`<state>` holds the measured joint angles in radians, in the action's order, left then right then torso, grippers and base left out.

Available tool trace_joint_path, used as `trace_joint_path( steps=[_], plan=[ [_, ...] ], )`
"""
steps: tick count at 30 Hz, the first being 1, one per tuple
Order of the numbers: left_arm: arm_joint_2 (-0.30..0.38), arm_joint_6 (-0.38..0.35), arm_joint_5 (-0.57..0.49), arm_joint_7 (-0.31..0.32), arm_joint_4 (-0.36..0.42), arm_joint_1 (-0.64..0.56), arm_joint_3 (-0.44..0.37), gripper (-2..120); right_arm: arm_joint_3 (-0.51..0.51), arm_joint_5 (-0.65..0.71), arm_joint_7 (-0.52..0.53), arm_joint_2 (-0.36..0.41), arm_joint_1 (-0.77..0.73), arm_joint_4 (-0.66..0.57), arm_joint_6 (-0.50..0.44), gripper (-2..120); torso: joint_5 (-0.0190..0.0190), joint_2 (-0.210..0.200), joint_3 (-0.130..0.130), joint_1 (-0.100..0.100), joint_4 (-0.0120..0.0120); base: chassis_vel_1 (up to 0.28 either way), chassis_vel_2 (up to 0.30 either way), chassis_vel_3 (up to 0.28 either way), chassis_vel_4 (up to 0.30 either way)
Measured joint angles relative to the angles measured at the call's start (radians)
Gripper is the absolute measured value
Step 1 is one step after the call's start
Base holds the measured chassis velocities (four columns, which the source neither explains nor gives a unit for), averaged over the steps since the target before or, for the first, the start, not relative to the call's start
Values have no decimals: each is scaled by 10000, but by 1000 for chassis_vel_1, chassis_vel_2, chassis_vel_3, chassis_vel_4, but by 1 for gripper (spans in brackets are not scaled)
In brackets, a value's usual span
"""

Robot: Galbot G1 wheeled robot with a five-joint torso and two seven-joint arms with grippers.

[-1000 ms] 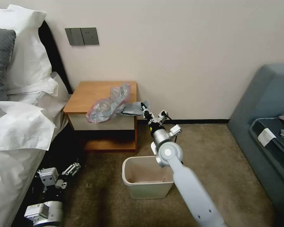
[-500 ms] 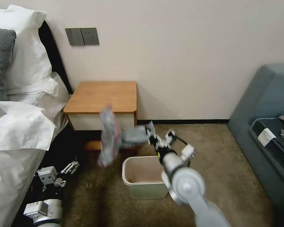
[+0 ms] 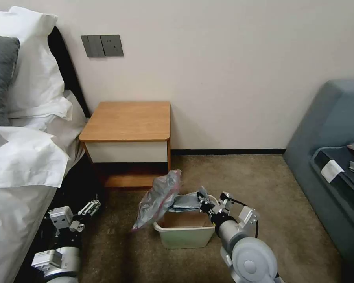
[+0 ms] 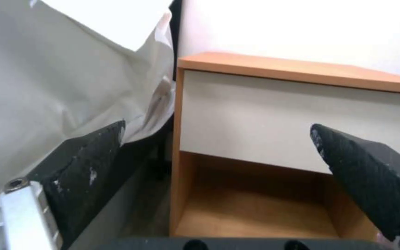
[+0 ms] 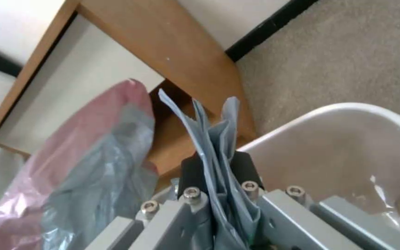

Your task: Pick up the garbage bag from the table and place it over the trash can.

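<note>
Head view looks down from above; both wrist views closely face the table

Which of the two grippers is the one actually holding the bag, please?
The right gripper, over the bin: its fingers are shut on a pinched fold of the bag. The left gripper hangs open and empty low beside the bed.

Plain off-white wall across the back, grey switch plate at 11 o'clock, dark skirting along its foot. Brown carpet over the floor. Bed at 9 o'clock: white pillow, grey cushion, white sheets. Blue-grey sofa at 3 o'clock. Even, soft light.
</note>
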<state>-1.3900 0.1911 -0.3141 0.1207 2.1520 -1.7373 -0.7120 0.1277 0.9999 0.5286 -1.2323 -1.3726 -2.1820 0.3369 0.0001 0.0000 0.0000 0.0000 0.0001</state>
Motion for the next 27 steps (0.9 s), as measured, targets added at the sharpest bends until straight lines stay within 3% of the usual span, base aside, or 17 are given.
trace_joint_path(
  steps=[4, 7, 11, 22, 25, 27],
  plan=[
    [36, 8, -9, -1, 13, -3, -8, 100, -44, -104, -59, 22, -21, 51, 92, 0, 0, 0, 0, 0, 0, 0, 0, 0, 0],
    [98, 0, -74, -9, 22, 38, 50, 100, -188, -800, -104, 72, -29, 313, 325, 7, 0, 0, 0, 0, -1, 0, 0, 0, 0],
    [220, -572, -842, 38, 414, 29, 279, 100, -236, -1147, 215, 348, 15, 226, 883, 28, 0, -1, 0, 0, -1, 0, 0, 0, 0],
    [480, -740, -1153, -118, 343, 141, 478, 100, -13, -1510, 680, 716, -118, -290, 1242, 65, 0, -1, 1, 0, 0, 0, 0, 0, 0],
    [621, -1185, -1669, -291, 572, 142, 657, 100, 292, -1774, 649, 855, -192, -475, 1176, 75, -1, -1, 1, 0, 0, 0, 0, 0, 0],
    [859, -2122, -2615, -517, 1041, 104, 798, 100, 719, -1993, 514, 917, -316, -791, 1026, 84, 0, -1, 1, 0, -1, 0, 0, 0, 0]
  ],
)
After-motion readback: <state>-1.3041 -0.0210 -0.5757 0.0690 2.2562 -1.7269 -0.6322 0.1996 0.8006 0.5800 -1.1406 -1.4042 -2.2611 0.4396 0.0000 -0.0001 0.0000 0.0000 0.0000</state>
